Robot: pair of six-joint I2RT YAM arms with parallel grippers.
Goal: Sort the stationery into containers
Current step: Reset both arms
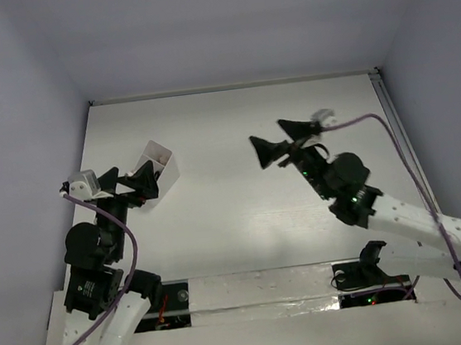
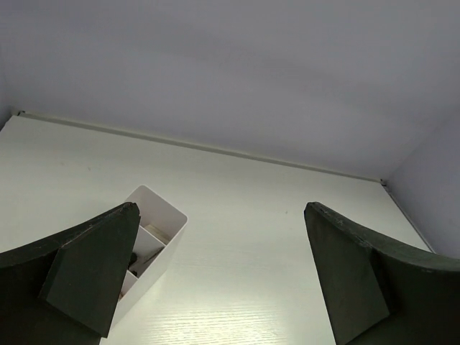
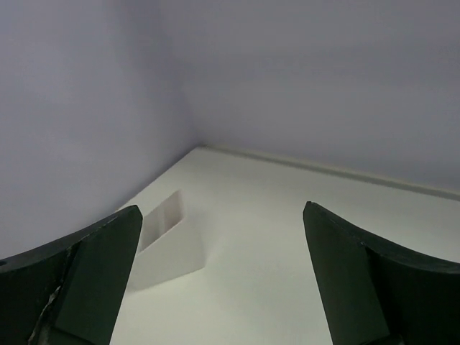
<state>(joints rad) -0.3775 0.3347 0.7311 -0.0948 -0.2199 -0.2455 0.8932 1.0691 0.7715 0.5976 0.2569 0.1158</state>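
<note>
Black left gripper (image 2: 221, 214) fingers sit closest, spread wide and holding nothing. The black right gripper (image 3: 219, 214) is spread wide and empty too. The white plastic box (image 2: 158, 269) stands on the white table (image 1: 244, 221), just beside the left gripper. It looks light and slippery, so pinch a thin wall. The left wrist view shows small dark stationery (image 2: 134, 260) inside; the right wrist view shows its outside and part of its inside.

The white-and-black left arm (image 1: 119, 327) stood folded above its base, its black jaws spread wide and empty, pointing at the far side. The matching right arm (image 1: 411, 218) angled inward over the surface, jaws equally wide, gripping nothing.
</note>
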